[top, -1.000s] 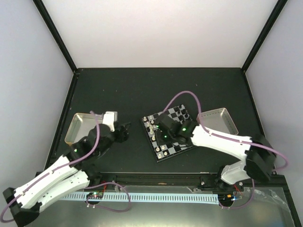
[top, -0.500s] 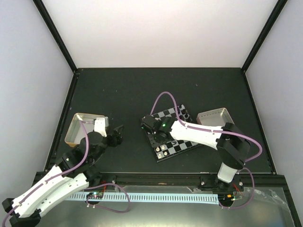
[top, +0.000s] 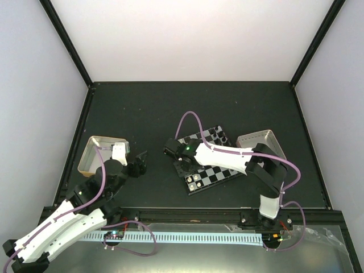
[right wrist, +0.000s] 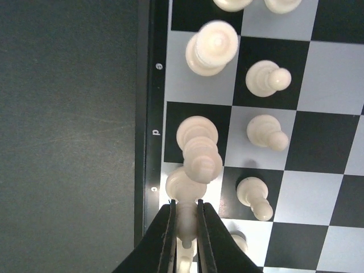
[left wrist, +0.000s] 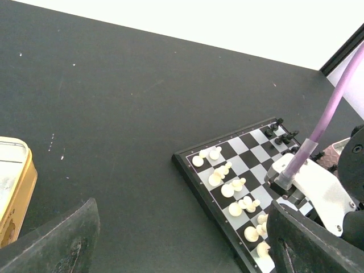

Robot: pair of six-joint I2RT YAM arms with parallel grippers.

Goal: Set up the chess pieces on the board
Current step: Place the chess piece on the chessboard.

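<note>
The board [top: 219, 170] lies right of centre, tilted, and also shows in the left wrist view [left wrist: 248, 140]. Several cream-white chess pieces [left wrist: 225, 177] stand along its left edge, and black pieces [left wrist: 278, 131] at its far corner. My right gripper [right wrist: 185, 206] is shut on a cream-white piece [right wrist: 185, 187] whose base is on the pale square by the letter c at the board's rim [right wrist: 149, 114]. In the top view this gripper [top: 175, 152] is over the board's left edge. My left gripper [top: 139, 160] is open and empty, left of the board, above bare table [left wrist: 182, 227].
A metal tray [top: 94, 149] sits at the left beside my left arm; its yellowish corner shows in the left wrist view [left wrist: 14, 182]. A second metal tray [top: 263, 143] sits right of the board. My right arm and its purple cable [left wrist: 324, 114] reach across the board.
My right gripper has moved left across the board to its left edge row. My left arm has drawn back a little toward the left tray.
</note>
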